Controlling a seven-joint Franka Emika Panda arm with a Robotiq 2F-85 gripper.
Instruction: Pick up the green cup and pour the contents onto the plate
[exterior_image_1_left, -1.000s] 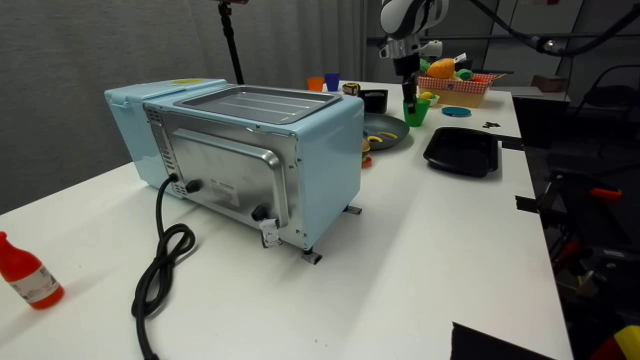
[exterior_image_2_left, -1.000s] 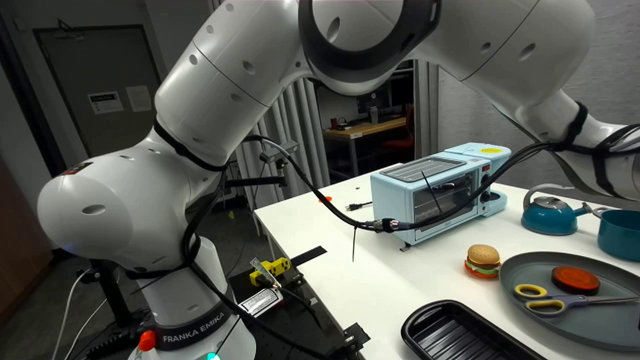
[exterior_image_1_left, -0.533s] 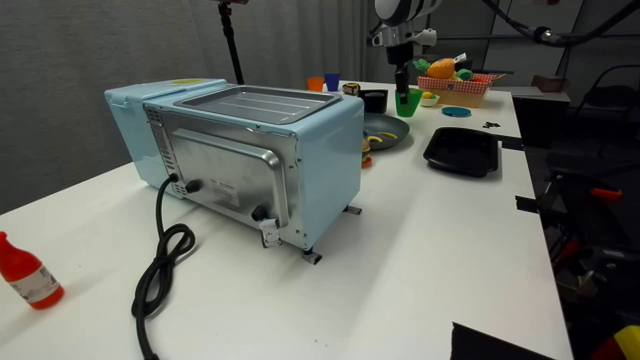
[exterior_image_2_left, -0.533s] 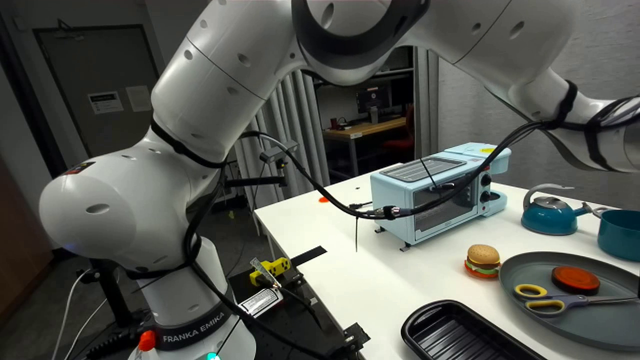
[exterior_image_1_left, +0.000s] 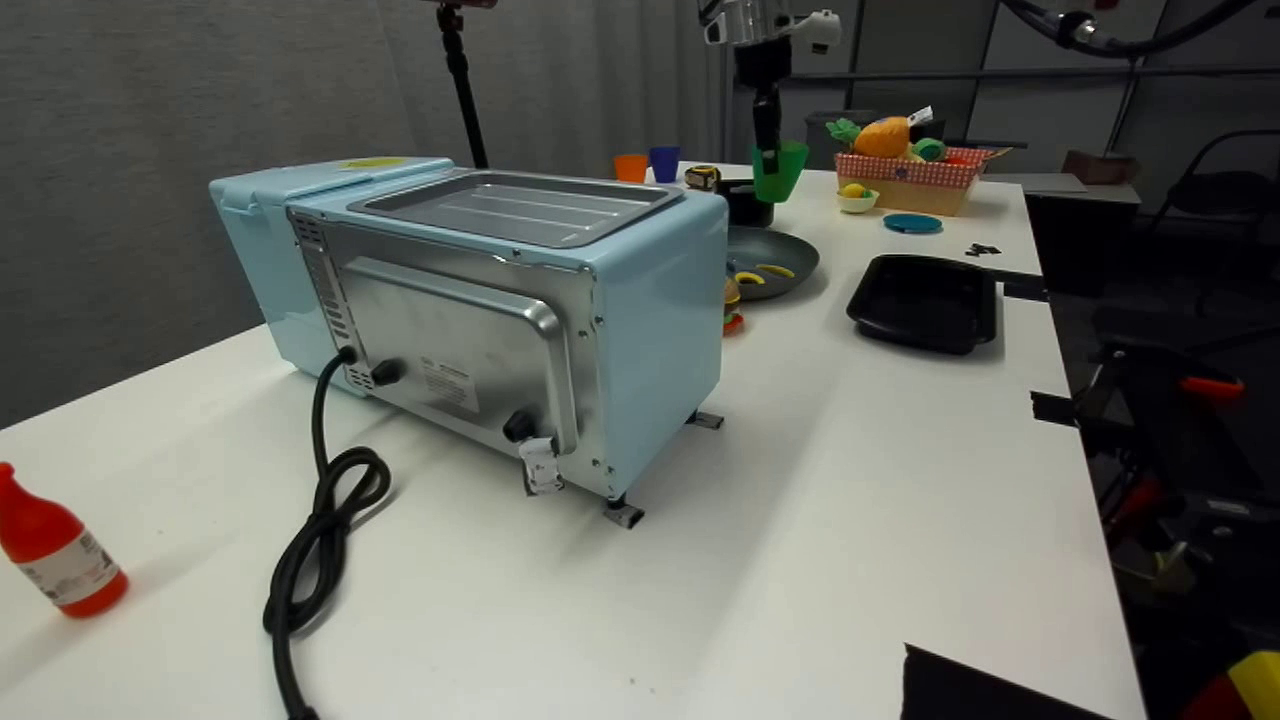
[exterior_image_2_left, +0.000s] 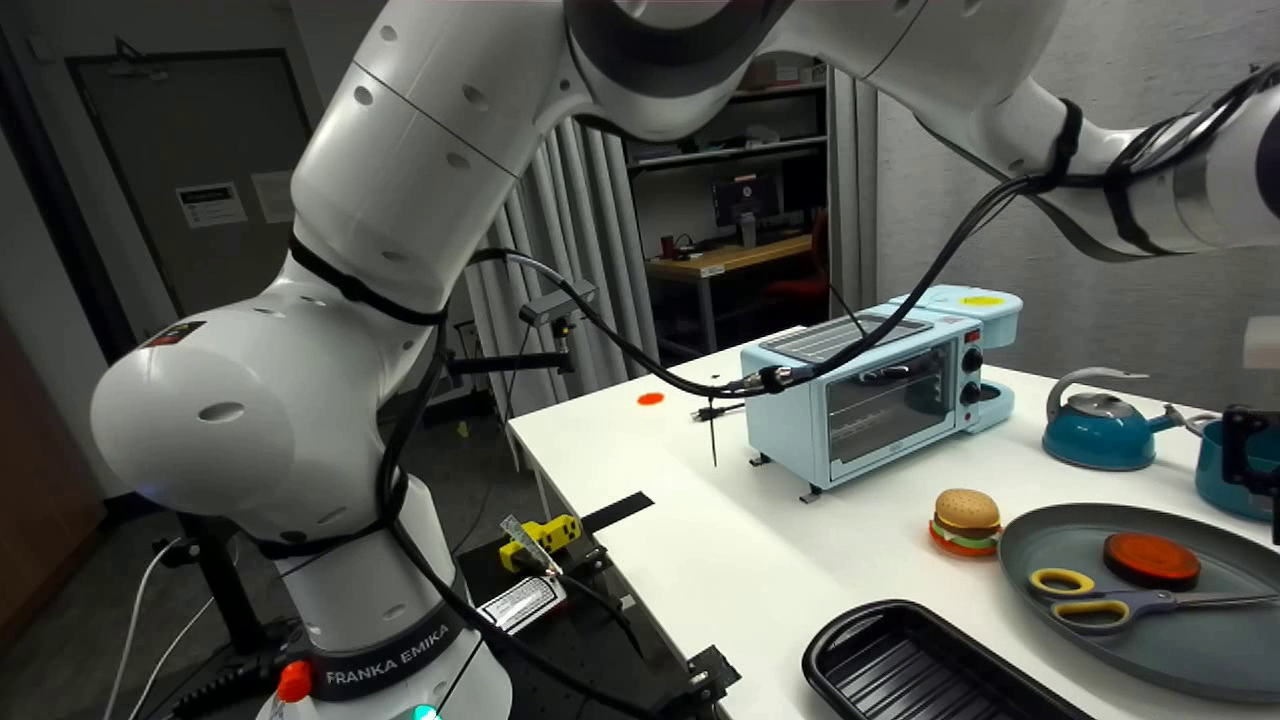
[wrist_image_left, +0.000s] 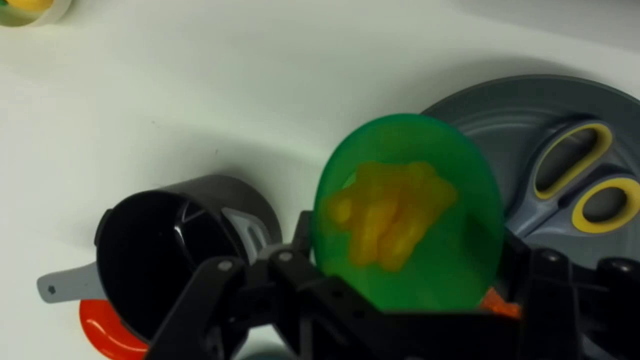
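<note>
Green cup (exterior_image_1_left: 788, 172) is in the air, mouth up, by the rim of the plate (exterior_image_2_left: 1180, 652) (over it or just short, can't tell), gripper (wrist_image_left: 408, 242) pinching it across both sides, likely so the mouth is clear for a wrist roll. Mouth-up hold presumably stops the yellow pieces (wrist_image_left: 387, 215) spilling early. Scissors (exterior_image_2_left: 1145, 602) and a red disc (exterior_image_2_left: 1150, 560) take up part of the plate, so I'd aim the pour at bare surface; burger (exterior_image_2_left: 966, 522) sits just beside the plate, black pot (wrist_image_left: 245, 195) near it.
</note>
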